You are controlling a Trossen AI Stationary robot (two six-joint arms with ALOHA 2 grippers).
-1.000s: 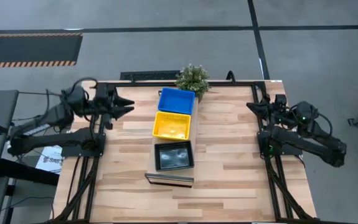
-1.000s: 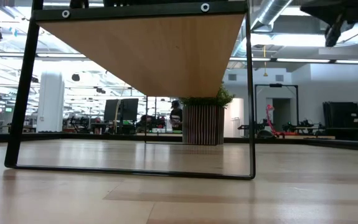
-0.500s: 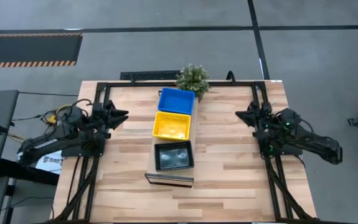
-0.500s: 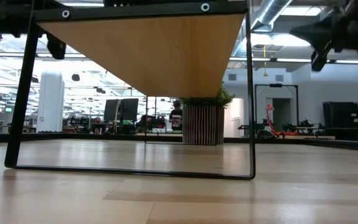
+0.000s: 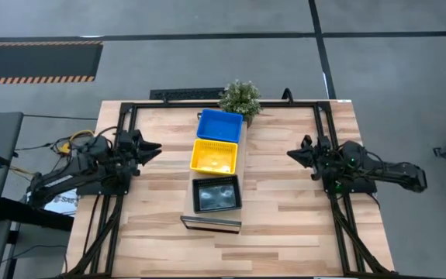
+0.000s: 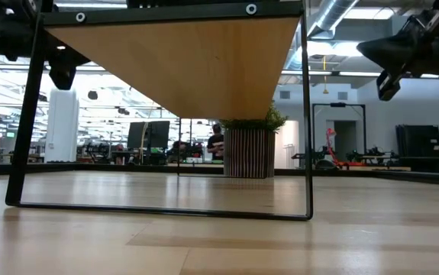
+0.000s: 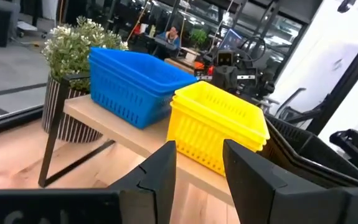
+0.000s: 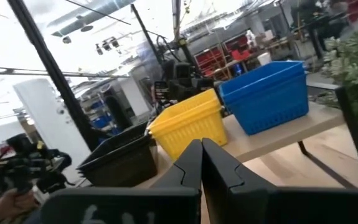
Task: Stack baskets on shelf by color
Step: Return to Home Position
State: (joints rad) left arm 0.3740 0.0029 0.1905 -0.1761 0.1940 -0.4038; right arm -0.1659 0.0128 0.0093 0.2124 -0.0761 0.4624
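Three colours lined up along the shelf (image 5: 211, 224), which runs down the middle of the desk (image 5: 285, 209). The blue baskets (image 5: 220, 125) sit at the far end, just beside the potted plant (image 5: 240, 98). The yellow baskets (image 5: 214, 156) take the centre spot, touching the blue. The black baskets (image 5: 216, 194) hold the near end, close against the yellow. In the wrist views the yellow pile shows nested rims one over another; how many sit in each pile I cannot tell.

Out to the sides now. The left claw (image 5: 154, 147) hangs over the desk's left part, well apart from the shelf and pointing toward it. Its fingers (image 7: 157, 174) are spread with a clear gap, nothing between them. The right claw (image 5: 292, 153) mirrors it over the right part of the desk, also aimed at the shelf and well clear. Its fingers (image 8: 191, 165) are pressed together, gripping nothing.

From desk height, the shelf's plank shows from below on its thin dark frame, the plant's striped pot behind it. Both arms hang up in the top corners.
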